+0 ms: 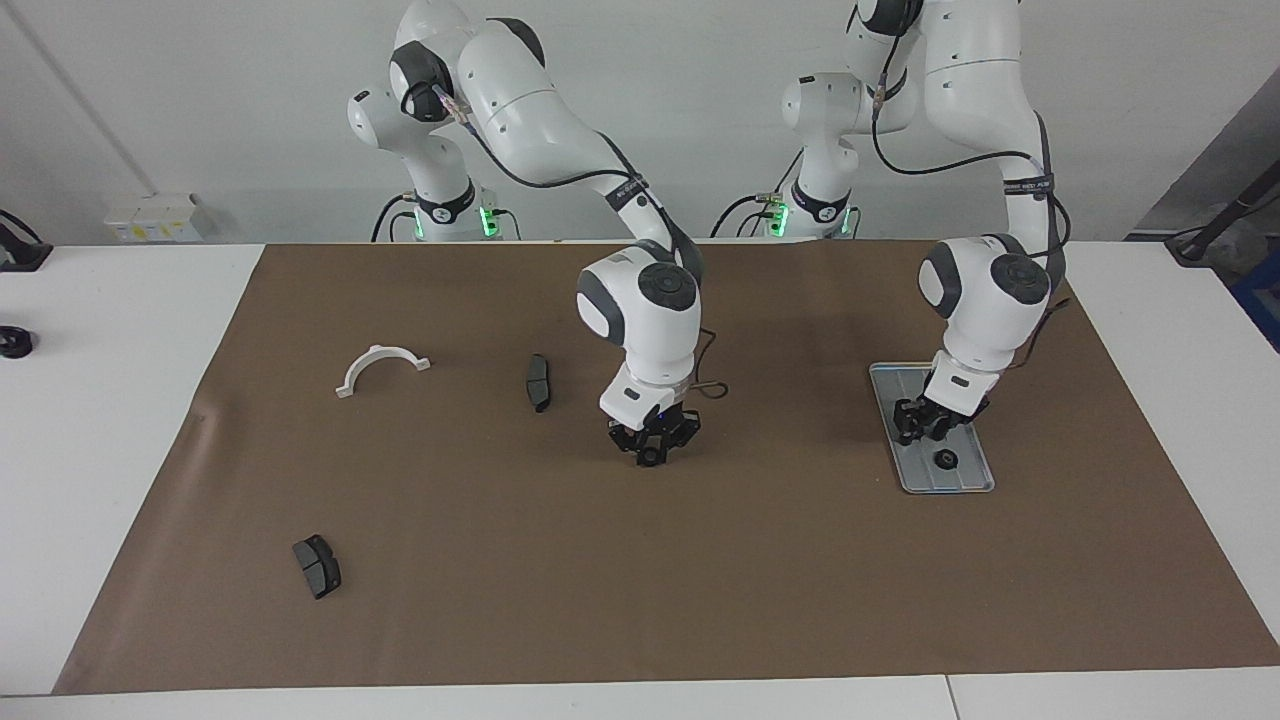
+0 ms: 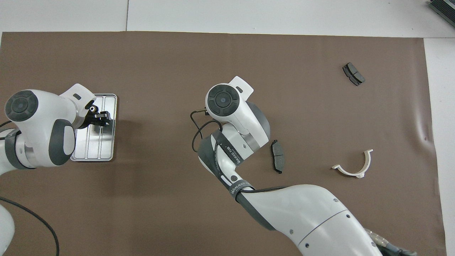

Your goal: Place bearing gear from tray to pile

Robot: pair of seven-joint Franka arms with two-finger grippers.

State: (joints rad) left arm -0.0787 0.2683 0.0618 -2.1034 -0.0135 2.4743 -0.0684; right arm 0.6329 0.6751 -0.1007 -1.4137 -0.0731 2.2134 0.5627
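Left tool (image 1: pixel 925 424): low over the tray (image 1: pixel 975 480), at its middle.
Bearing gear (image 1: pixel 944 460): small dark round part lying in the tray, just clear of the left tool.
Right tool (image 1: pixel 652 447): at mid-worktop (image 1: pixel 120 420), holding a small dark round part (image 1: pixel 650 458) just above the brown mat (image 1: pixel 760 580).
Pile: white half-ring bracket (image 1: pixel 381 368) and two dark brake pads (image 1: pixel 538 382) (image 1: pixel 317 566), scattered toward the right arm's end.

Open brown mat (image 1: pixel 800 560) lies between the tray (image 1: pixel 975 480) and the brake pad (image 1: pixel 538 382), with only the right hand (image 1: pixel 651 452) low over it. The left hand (image 1: pixel 925 428) crowds the tray.
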